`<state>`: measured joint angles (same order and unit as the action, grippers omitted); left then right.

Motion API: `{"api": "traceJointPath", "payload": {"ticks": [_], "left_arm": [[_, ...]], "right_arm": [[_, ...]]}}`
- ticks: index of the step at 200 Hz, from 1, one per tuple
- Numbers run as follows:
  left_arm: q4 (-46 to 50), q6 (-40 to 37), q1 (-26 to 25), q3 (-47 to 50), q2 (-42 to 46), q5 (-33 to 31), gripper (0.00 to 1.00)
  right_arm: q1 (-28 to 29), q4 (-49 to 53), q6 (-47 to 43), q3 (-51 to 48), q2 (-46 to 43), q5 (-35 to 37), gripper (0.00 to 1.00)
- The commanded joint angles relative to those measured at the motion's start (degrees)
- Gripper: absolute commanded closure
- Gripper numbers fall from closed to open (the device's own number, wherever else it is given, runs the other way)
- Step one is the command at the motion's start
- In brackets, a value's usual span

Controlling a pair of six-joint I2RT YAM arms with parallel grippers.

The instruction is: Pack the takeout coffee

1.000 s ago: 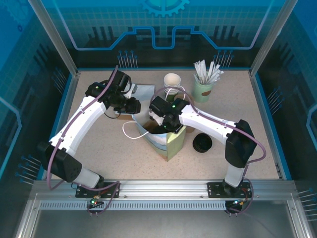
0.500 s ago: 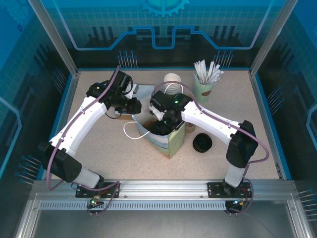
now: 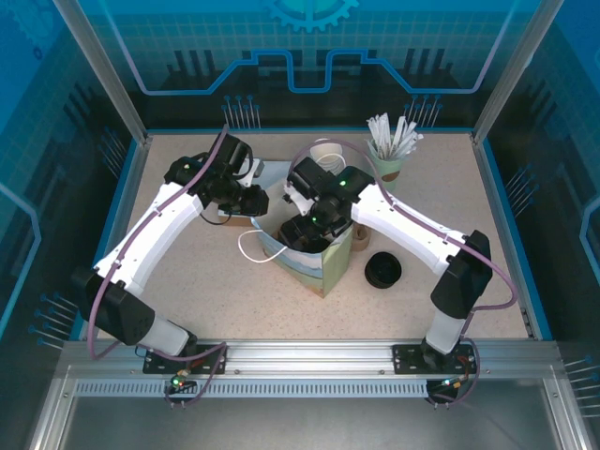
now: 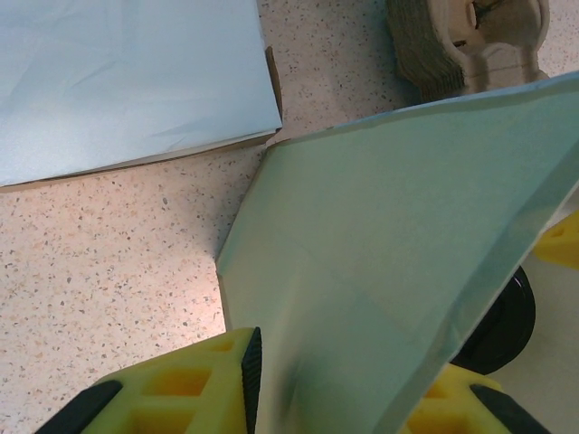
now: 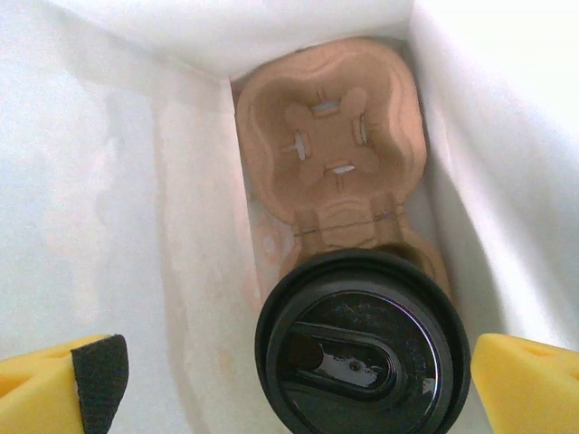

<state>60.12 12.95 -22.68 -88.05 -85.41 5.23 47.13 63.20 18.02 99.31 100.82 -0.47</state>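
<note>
Right arm [image 3: 398,223] now across white-rimmed cup [image 3: 322,150]

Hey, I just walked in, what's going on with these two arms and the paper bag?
A takeout order is being bagged. The left end effector pinches one wall of the paper bag. The right end effector hangs open in the bag's mouth, above a black-lidded cup seated in the cardboard carrier at the bottom; the carrier's other slot is empty. A stack of paper cups stands behind the bag.

Bag walls [image 5: 109,181] flank lidded cup [image 5: 362,348]; 1 carrier slot [image 5: 330,136] free.
</note>
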Motion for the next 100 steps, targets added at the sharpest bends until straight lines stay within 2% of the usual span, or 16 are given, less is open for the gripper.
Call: {"api": "traceJointPath", "payload": {"ticks": [1, 100], "left_arm": [[0.97, -1.35, -0.35, -2.02, 0.95, -1.54, 0.71], [0.7, -0.97, -0.39, -2.04, 0.34, -1.72, 0.69]], "right_arm": [[-0.74, 2.75, 0.79, 2.9, -1.8, -0.23, 0.0], [-0.87, 4.89, 0.97, 7.73, -3.95, -1.4, 0.0]]}}
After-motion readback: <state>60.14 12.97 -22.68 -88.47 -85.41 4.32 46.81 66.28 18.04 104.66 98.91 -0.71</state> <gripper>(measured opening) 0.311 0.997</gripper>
